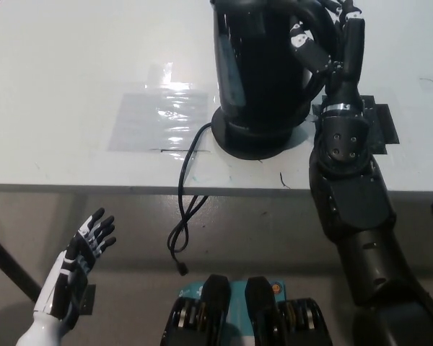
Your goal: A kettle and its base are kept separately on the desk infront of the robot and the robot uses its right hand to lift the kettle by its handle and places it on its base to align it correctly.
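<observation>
The kettle [263,61] is a tall, glossy black jug, its body widening slightly toward the bottom, with a dim bluish strip running down its left side that looks like a water window and faint reflections along its shiny wall. It is held upright over the round black base [256,137], whose rim shows as a dark disc spreading out beneath it near the front edge of the white desk [72,86]. The black right hand [325,40] is at the kettle's right side, fingers curled around the handle [314,29], the arm reaching up from the lower right. A black power cord [184,194] runs from the left of the base, over the desk edge, and hangs in a loop with its plug near the floor. A clear taped sheet [159,119] lies flat on the desk just left of the base. The white left hand [86,249] rests low at the left, below the desk, holding nothing with its fingers spread
</observation>
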